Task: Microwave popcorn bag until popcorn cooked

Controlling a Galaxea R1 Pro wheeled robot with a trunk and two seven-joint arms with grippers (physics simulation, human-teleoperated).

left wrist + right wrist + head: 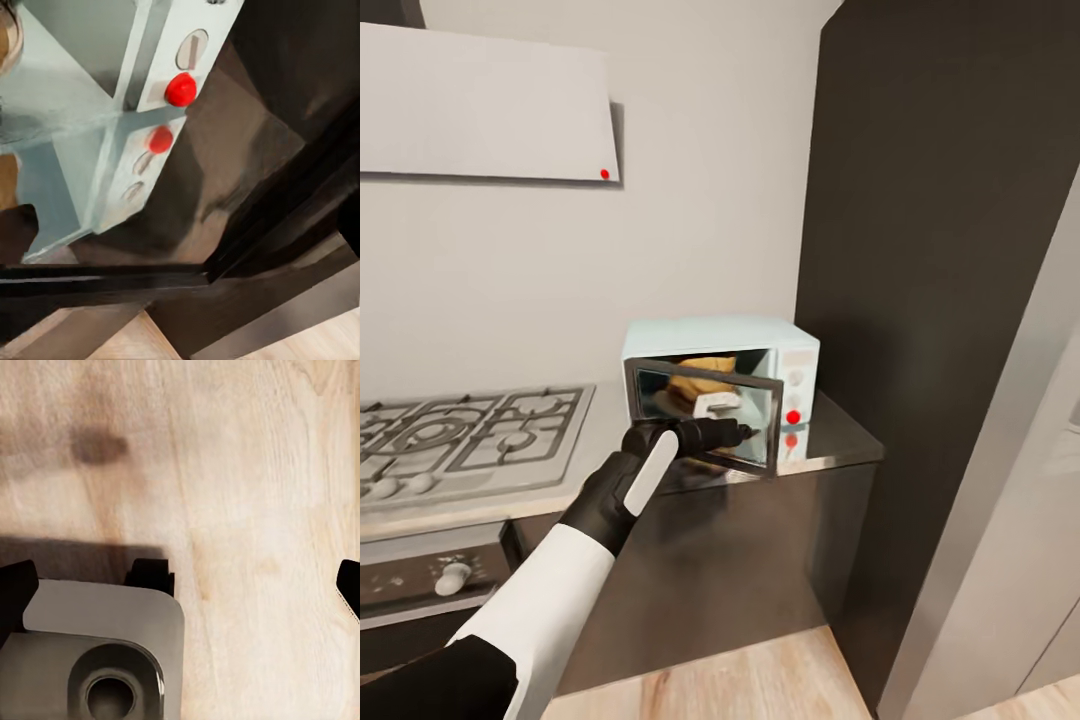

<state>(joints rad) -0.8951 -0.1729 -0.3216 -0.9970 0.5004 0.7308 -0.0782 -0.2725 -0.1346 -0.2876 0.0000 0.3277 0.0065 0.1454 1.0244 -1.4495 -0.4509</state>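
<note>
My left gripper (745, 434) touches the dark glass door (705, 412) of the small mint-blue microwave (760, 345); I cannot tell how open it is. The crumpled tan paper popcorn bag (703, 376) sits inside.

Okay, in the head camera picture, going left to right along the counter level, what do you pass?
Gas hob → left end effector at the open microwave door → popcorn bag inside the cavity → microwave control panel with its red dot → tall dark cabinet.
</note>
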